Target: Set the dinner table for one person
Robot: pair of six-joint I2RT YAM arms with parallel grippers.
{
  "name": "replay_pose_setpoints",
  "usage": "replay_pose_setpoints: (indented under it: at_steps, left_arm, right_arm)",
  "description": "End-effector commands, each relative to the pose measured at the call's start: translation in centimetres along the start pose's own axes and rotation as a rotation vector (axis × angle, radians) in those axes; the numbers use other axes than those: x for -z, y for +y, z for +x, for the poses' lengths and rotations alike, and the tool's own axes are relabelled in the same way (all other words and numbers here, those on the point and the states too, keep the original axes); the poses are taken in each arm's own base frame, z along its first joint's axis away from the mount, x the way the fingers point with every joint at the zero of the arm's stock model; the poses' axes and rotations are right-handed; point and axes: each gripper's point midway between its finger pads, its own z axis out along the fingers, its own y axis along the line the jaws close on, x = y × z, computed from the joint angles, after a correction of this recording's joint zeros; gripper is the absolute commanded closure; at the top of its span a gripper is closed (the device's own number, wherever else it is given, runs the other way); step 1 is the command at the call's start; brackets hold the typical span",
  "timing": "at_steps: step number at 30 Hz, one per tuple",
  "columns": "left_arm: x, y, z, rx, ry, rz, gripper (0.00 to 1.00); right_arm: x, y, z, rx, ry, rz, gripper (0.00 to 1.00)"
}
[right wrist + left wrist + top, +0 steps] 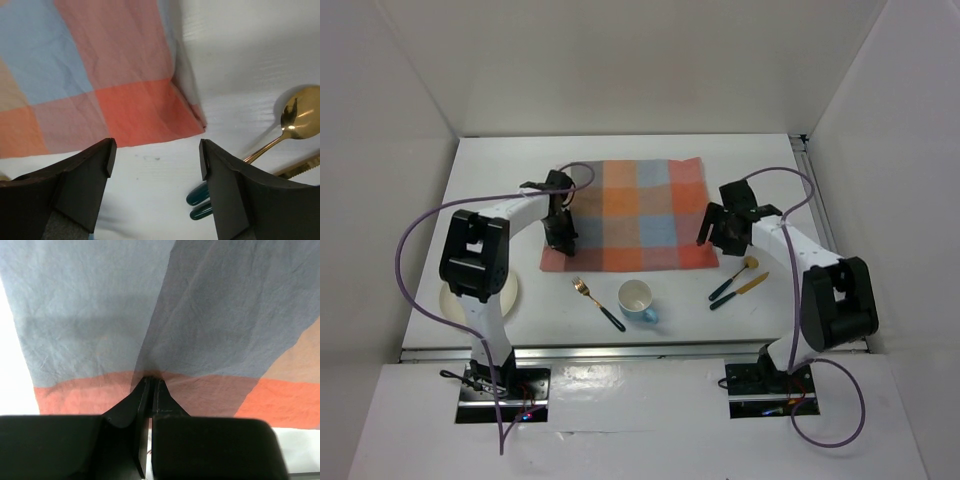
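The dinner table is a white tabletop. An orange, blue and grey checked cloth lies flat on its middle. My left gripper is at the cloth's near left edge, shut on a pinched fold of the cloth, which rises in a ridge from the fingertips. My right gripper is open and empty; in the right wrist view it hovers over bare table just beyond the cloth's near right corner.
A gold fork with a dark handle and a pale blue cup lie near the front middle. A gold spoon and knife lie at the right. A cream plate sits under the left arm. A metal rail edges the front.
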Motion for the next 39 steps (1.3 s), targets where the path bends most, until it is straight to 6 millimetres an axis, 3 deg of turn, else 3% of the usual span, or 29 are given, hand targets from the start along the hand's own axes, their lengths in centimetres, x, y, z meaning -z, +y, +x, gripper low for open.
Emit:
replay_pose_setpoints:
  at_steps: [1, 3, 5, 6, 8, 10, 17, 22, 25, 30, 33, 34, 35, 39]
  left_arm:
    - [2.8, -0.5, -0.4, -0.048, -0.022, -0.012, 0.93]
    - [5.2, -1.5, -2.0, -0.061, -0.073, 0.017, 0.91]
    - [6.7, -2.0, -2.8, -0.070, -0.103, 0.014, 0.81]
    - [7.7, -2.5, -2.8, -0.079, -0.114, 0.023, 0.77]
    - [9.8, -3.5, -4.2, -0.080, -0.170, 0.055, 0.76]
    - [12.1, -3.9, -4.8, -0.089, -0.210, 0.077, 0.67]
    - [16.7, -3.2, -6.4, -0.079, -0.323, 0.065, 0.63]
    - [18.5, -2.5, -6.8, -0.059, -0.369, 0.072, 0.63]
    - [18.2, -2.2, -6.3, -0.059, -0.357, 0.065, 0.63]
    - [18.3, -1.8, -5.9, -0.044, -0.350, 0.073, 0.63]
    - [18.6, -1.7, -5.7, -0.044, -0.362, 0.080, 0.63]
    - [18.6, -1.7, -5.7, -0.044, -0.362, 0.080, 0.63]
    - [19.0, -1.6, -5.8, -0.033, -0.374, 0.077, 0.63]
    - [20.5, -0.9, -5.5, -0.015, -0.441, 0.078, 0.64]
  right_arm:
    - [3.8, 3.1, -1.4, 0.065, -0.095, -0.158, 0.18]
    - [5.8, 5.8, -0.2, 0.175, -0.086, -0.302, 0.15]
    - [8.1, 8.1, 0.7, 0.290, -0.103, -0.422, 0.15]
    - [8.8, 9.8, 3.1, 0.365, -0.044, -0.499, 0.13]
    - [10.4, 11.3, 4.7, 0.432, -0.023, -0.530, 0.11]
    - [11.0, 12.7, 7.1, 0.512, -0.009, -0.533, 0.07]
    - [9.7, 14.2, 12.8, 0.659, 0.087, -0.482, 0.05]
    - [8.2, 14.8, 14.2, 0.715, 0.089, -0.429, 0.12]
    - [7.4, 15.3, 14.7, 0.733, 0.085, -0.416, 0.16]
    - [6.6, 16.2, 14.9, 0.703, 0.076, -0.424, 0.38]
    - [6.6, 16.7, 14.7, 0.701, 0.065, -0.407, 0.71]
    - [6.4, 16.3, 14.6, 0.690, 0.074, -0.374, 0.89]
    - [6.4, 15.9, 13.8, 0.679, 0.045, -0.329, 0.98]
    - [7.5, 15.7, 10.8, 0.658, -0.015, -0.221, 1.00]
